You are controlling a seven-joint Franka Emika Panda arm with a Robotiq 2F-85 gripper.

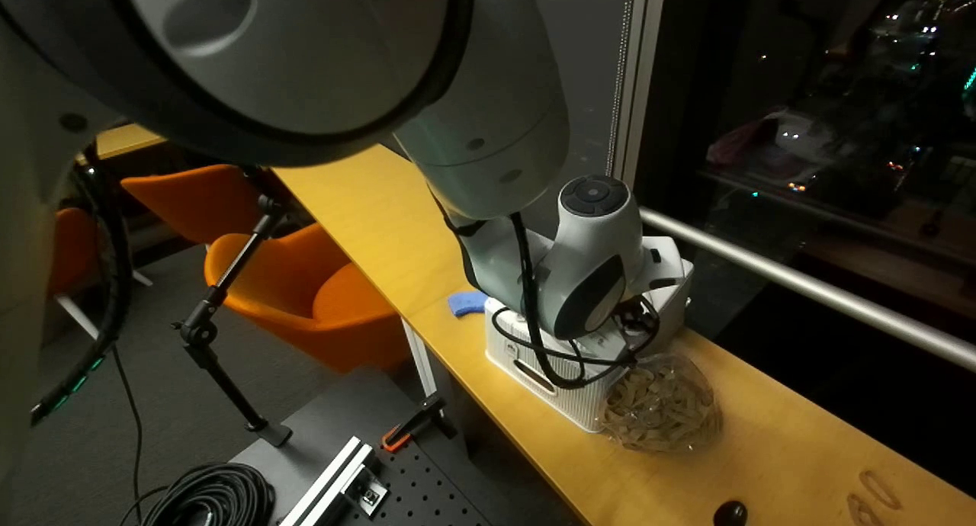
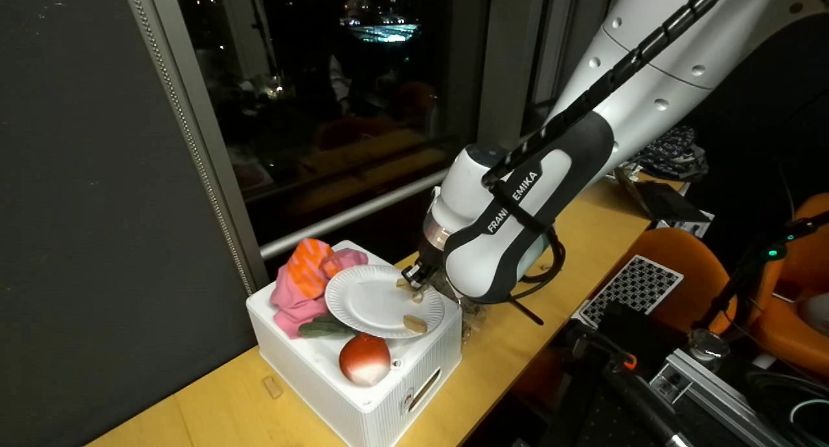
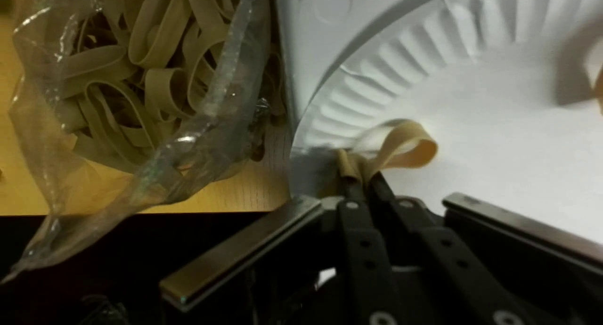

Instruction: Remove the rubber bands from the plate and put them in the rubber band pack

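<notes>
The tan rubber loop point(image 3: 390, 146) pinched by the black pincer point(image 3: 366, 186) may be snagged by the crumpled clear-plastic bag point(image 3: 221, 106) alongside.

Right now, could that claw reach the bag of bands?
Probably yes: the bag sits beside the box and looks open on top. The claw, pinching a band over the plate, seems to have only the bag's loose plastic and the box's edge to clear.

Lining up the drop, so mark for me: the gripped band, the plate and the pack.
Gripped band point(image 3: 392, 145): wrist view, on its free loop.
Plate point(image 2: 379, 301): in an exterior view, on its bare middle.
Pack point(image 1: 662, 404): in an exterior view, on its bulging middle.
</notes>
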